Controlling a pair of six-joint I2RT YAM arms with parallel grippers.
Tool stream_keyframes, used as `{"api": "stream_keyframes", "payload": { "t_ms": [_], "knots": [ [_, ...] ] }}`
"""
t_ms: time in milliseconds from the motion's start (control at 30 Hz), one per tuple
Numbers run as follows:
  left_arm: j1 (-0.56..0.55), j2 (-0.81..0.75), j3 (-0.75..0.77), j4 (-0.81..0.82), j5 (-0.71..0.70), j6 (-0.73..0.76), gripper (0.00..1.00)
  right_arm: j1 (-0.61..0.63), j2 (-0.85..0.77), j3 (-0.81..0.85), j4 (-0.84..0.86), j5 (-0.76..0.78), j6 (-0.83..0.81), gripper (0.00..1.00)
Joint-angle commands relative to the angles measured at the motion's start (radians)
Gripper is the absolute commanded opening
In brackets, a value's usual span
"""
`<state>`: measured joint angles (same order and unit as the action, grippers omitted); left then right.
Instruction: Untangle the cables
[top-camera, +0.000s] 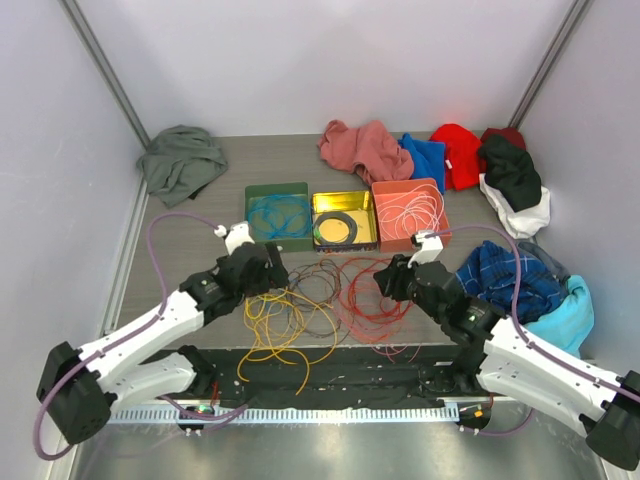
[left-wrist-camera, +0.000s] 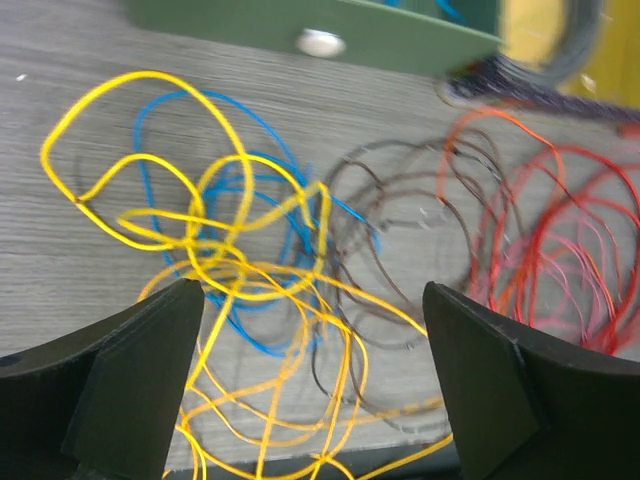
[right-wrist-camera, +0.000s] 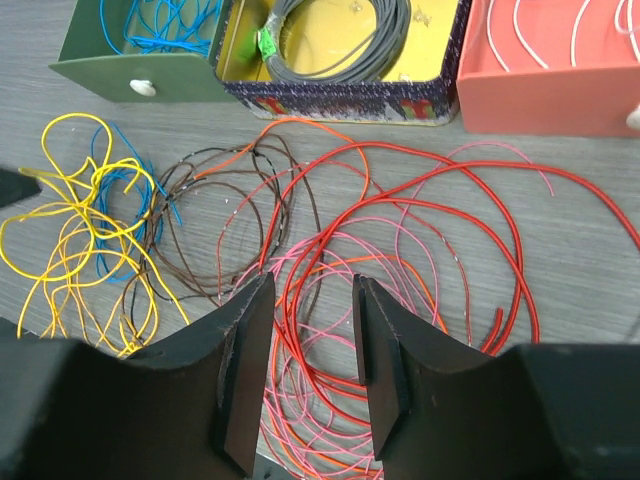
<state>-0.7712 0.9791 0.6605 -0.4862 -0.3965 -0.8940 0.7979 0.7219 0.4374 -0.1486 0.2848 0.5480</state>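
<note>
Black fingers (left-wrist-camera: 150, 350) of the left gripper (left-wrist-camera: 312, 300) fill the bottom corners of its wrist view, spread as wide as they go and holding nothing. They are poised above a knot of yellow strands (left-wrist-camera: 215, 270) laced with blue strands (left-wrist-camera: 240, 110). Seen from overhead, the cables (top-camera: 300, 305) sprawl at the centre of the grey table (top-camera: 190, 260): yellow and blue toward 9 o'clock, brown loops (top-camera: 315, 285) in the middle, red loops (top-camera: 365, 295) with pink and orange toward 3 o'clock, all overlapping. The right gripper (right-wrist-camera: 308, 300) hangs over the red loops with jaws partly parted; strands run under the gap, nothing is clamped, and whether a finger touches them is hard to tell. Just past the tangle, at 12 o'clock, three containers stand side by side: a green box (top-camera: 275, 187) with blue wire (top-camera: 278, 215), a yellow tin (top-camera: 345, 195) with a black coiled ring (top-camera: 320, 232), a salmon box (top-camera: 405, 184) with white wire (top-camera: 420, 210). Crumpled clothes line the edges: a grey-green cloth (top-camera: 182, 160) at 10 o'clock, a mixed heap (top-camera: 365, 148) at 1 o'clock, a plaid cloth (top-camera: 500, 275) at 3 o'clock.
</note>
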Motion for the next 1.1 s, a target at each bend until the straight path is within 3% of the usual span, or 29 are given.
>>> {"api": "stream_keyframes", "payload": {
  "t_ms": [0,133,233,433,567,867,1067],
  "knots": [
    [0.107,0.081,0.002,0.043,0.165,-0.002,0.93,0.006,-0.033,-0.02,0.023,-0.004,0.038,0.45],
    [0.107,0.084,0.002,0.052,0.168,0.006,0.84,0.006,-0.03,-0.022,0.026,0.002,0.035,0.44],
    [0.107,0.046,-0.001,0.049,0.131,0.006,0.82,0.006,-0.015,-0.02,0.041,-0.004,0.032,0.44],
    [0.168,-0.032,0.048,-0.074,-0.008,0.039,0.9,0.006,0.022,-0.008,0.06,-0.01,0.026,0.44],
    [0.298,-0.066,0.047,-0.048,0.099,0.086,0.88,0.007,0.027,-0.012,0.064,-0.004,0.023,0.43],
    [0.32,0.0,-0.007,-0.022,0.179,0.037,0.86,0.007,0.007,-0.022,0.046,0.004,0.026,0.44],
    [0.316,-0.031,-0.028,0.067,0.323,0.04,0.74,0.007,0.007,-0.037,0.049,0.001,0.027,0.44]
  ]
}}
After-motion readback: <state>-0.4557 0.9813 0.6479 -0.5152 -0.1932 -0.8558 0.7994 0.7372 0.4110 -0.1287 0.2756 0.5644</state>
